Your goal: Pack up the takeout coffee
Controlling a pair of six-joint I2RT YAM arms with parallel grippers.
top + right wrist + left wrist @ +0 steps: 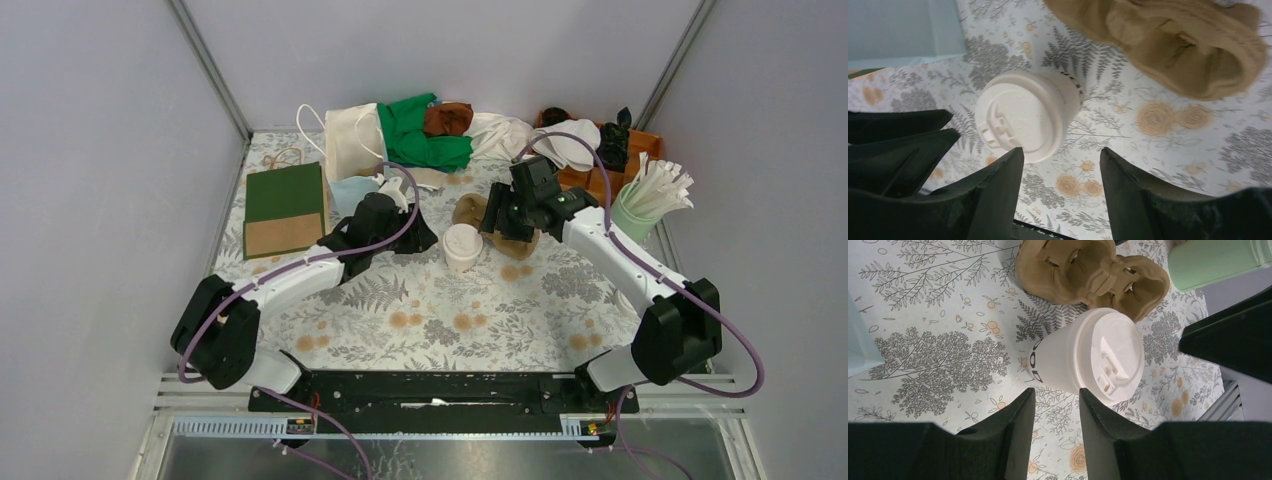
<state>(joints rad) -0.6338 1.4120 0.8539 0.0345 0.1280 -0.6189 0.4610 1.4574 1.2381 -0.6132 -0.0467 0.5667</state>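
While neither arm has hold of it, the cup (462, 245) stands upright on the flower-patterned desk (430, 320), lid on, near the middle and between the two grippers. The left gripper (1056, 396) is on the cup's left, its jaws partly open with a gap that looks narrower than the cup. Nothing is between them, and in its wrist view the cup lies just past the fingertips. The right gripper (1062, 156) is on the cup's other side, its jaws set wider and also empty, with the cup just beyond its fingertips and a little to one side. A brown pulp tray (1148, 285) lies just behind the cup, its wells facing up and, as far as can be seen, empty. A green and brown bag (285, 208) lies flat well off to the left. The step in hand looks like the approach to grasp the cup; packing itself has not yet begun. The next move calls for one gripper to centre on the cup, open wide enough for its body, and close on the wall below the lid, gently enough not to crush the paper. The cup would then go upright into a tray well, with the other gripper kept clear. Which arm will take it cannot be told.
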